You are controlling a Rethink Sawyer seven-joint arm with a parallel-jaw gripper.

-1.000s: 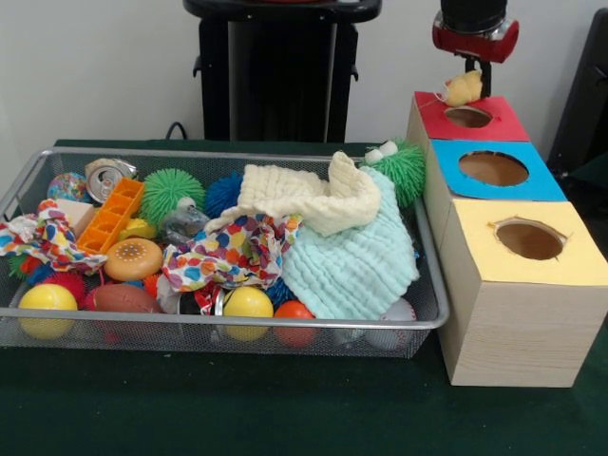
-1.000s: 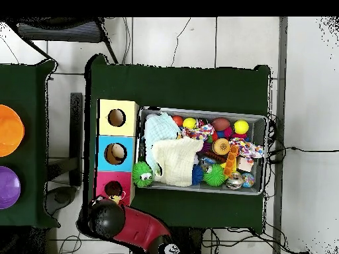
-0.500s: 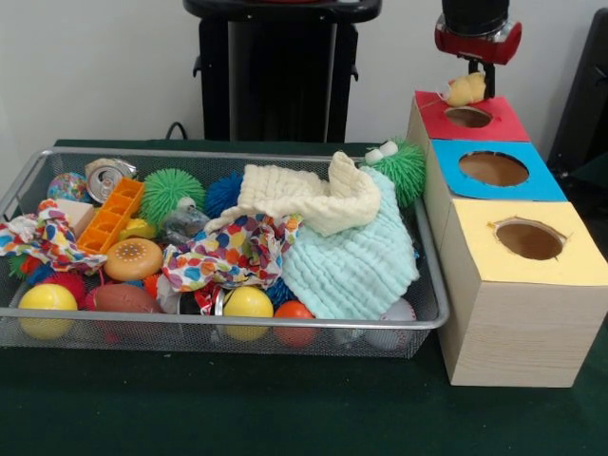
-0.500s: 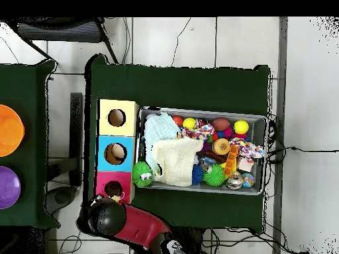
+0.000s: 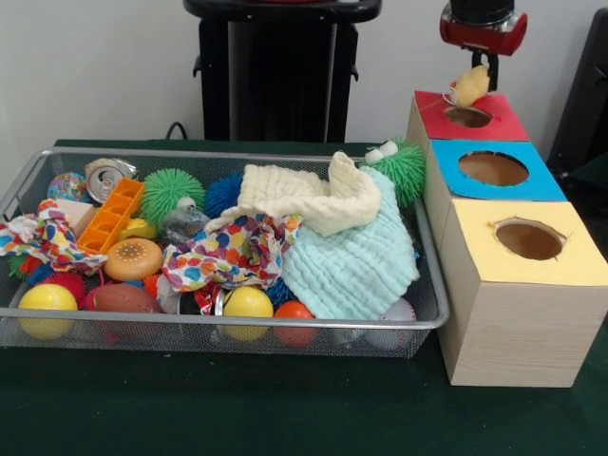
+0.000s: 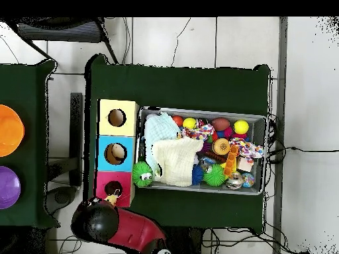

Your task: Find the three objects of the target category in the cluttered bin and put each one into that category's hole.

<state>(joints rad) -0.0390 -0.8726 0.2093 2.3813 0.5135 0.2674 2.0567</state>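
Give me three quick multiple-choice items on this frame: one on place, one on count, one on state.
1. Where does the small yellow toy hang?
A. Over the red hole
B. Over the blue hole
C. Inside the wire bin

2. How many coloured holes does the wooden box have on top?
A. Two
B. Three
C. Four

3. What is the pincer doing?
A. Hanging empty
B. Holding the small yellow toy
C. Holding a cloth

Key:
1. A: the front view shows the toy just above the red hole, at the box's far end.
2. B: the red hole, the blue hole and the yellow hole stand in a row.
3. B: the toy hangs under the pincer, off the box; the cloths lie in the wire bin.
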